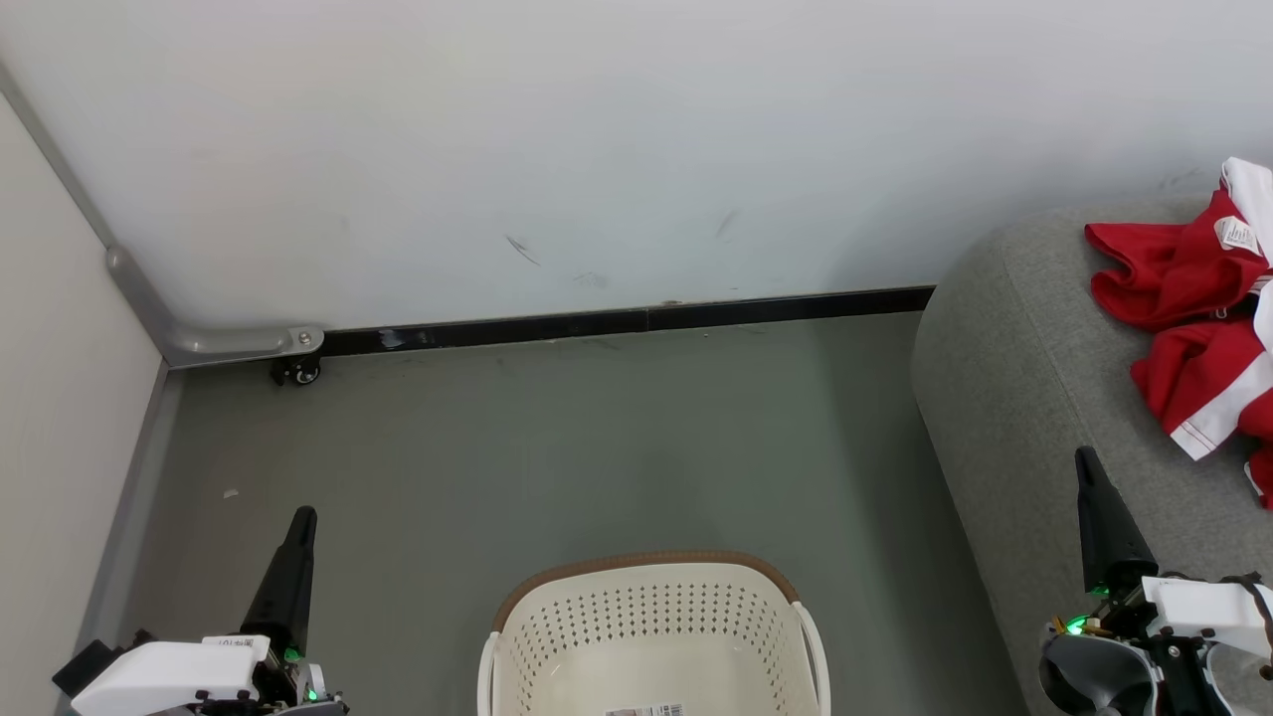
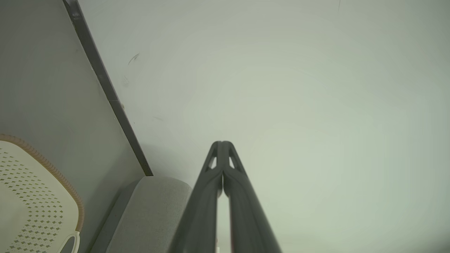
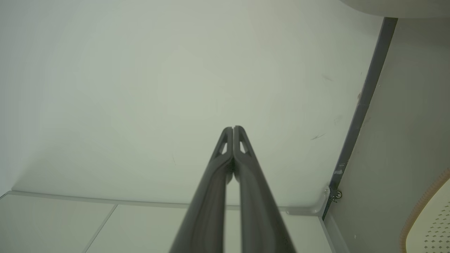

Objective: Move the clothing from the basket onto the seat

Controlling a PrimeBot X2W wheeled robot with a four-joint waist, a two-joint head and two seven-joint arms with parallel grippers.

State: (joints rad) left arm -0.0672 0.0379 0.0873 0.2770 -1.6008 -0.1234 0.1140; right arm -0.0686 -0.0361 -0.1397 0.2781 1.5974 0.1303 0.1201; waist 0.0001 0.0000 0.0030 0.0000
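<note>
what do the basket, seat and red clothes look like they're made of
Basket: cream moulded plastic, smooth, with rows of punched holes; its brown rim band looks woven or textured. Seat: matte grey upholstery fabric, speckled weave. Clothing: thin red fabric with white trim, likely synthetic, crumpling softly, sewn label showing.

The basket [image 1: 646, 560] stands on the floor [image 1: 557, 447] at the bottom centre of the head view. The seat [image 1: 1014, 398] takes up the right side, apart from the basket. The clothing [image 1: 1183, 288] lies on the seat at the upper right. The wall [image 1: 597, 149] spans the top, behind the floor, with a skirting [image 1: 636, 320] along its foot and a caster [image 1: 298, 371] at the skirting's left end. The left gripper [image 1: 303, 515] is at the lower left, and the right gripper [image 1: 1084, 455] is at the lower right, over the seat.
</note>
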